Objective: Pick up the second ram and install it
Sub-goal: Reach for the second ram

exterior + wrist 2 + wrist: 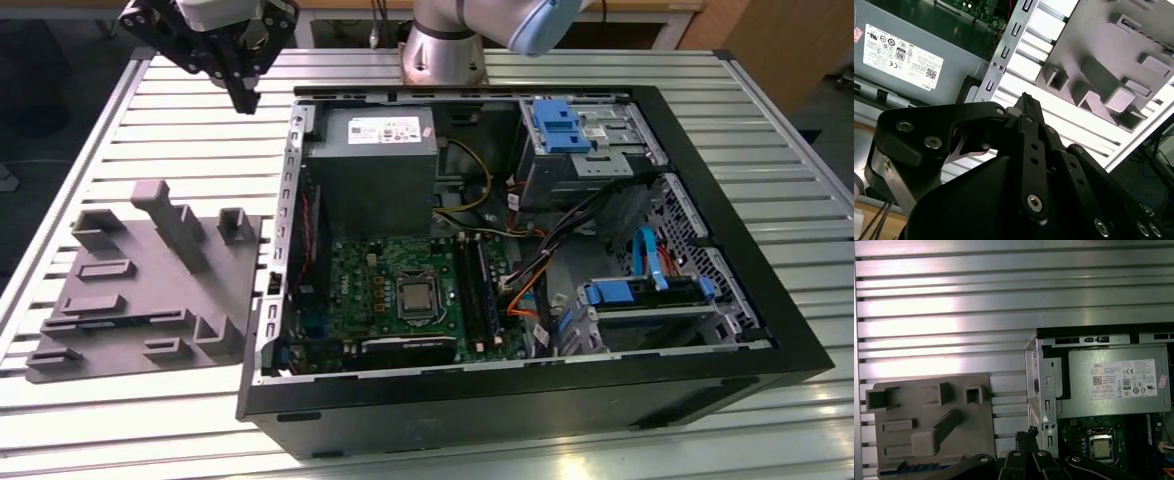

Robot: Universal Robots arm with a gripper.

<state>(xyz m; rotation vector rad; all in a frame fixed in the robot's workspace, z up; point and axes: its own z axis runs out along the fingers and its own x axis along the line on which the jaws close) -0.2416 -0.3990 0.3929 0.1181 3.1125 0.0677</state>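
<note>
The open computer case [534, 400] lies on the slatted table [801, 440], with the motherboard [400, 290] face up inside it. Just beside the case, on the exterior view's left, sits the grey fixture plate [134, 290]. A thin dark strip in the slot along the plate's near edge looks like the second ram [114, 321]. Beyond the case's far corner the gripper [247, 100] hangs above the table, well apart from that strip, its jaws clenched together on nothing.
</note>
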